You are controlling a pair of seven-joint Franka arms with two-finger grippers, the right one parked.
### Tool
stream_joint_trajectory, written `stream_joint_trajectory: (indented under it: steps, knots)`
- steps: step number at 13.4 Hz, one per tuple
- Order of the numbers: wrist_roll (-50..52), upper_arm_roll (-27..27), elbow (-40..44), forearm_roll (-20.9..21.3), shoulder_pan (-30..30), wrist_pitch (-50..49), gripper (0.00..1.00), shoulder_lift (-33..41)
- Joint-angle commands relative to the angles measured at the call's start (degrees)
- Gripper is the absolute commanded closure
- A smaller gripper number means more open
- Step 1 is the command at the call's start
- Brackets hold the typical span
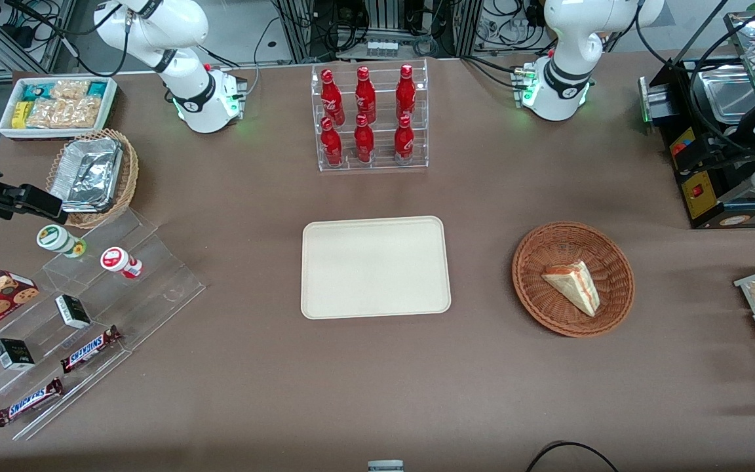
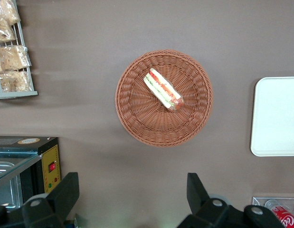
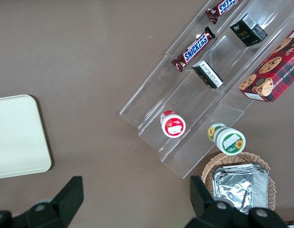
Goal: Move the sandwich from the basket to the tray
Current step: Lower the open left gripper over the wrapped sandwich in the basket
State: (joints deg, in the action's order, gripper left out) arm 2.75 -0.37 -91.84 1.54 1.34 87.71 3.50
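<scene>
Sandwich [image 1: 574, 286] is lying in the basket [image 1: 531, 262], right of centre in the front view, well apart from the tray [image 1: 325, 236]. Your pincer [image 2: 132, 194] is hovering open, gripping nothing; you are best descending centred, fingers straddling the wedge's flat bread faces.

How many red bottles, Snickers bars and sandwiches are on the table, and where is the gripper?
Red bottles: 6
Snickers bars: 2
Sandwich: 1, lying in the basket
Total: 9
The gripper is open and holds nothing. It hangs above the table, farther from the front camera than the basket.
</scene>
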Motion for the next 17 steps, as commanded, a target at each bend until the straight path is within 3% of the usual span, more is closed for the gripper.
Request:
stream_joint_trajectory:
  steps: [1,7,12,17]
  knots:
    - [-1.0,0.6,1.9,-0.7,0.6,-0.5,0.0,-1.6]
    - [0.5,0.6,-0.4,0.1,0.6,3.9,0.0,-6.0]
    - [6.2,0.8,-14.2,0.2,0.6,22.6,0.0,-6.9]
    - [22.3,0.6,-25.9,-0.4,0.6,38.9,0.0,-7.6]
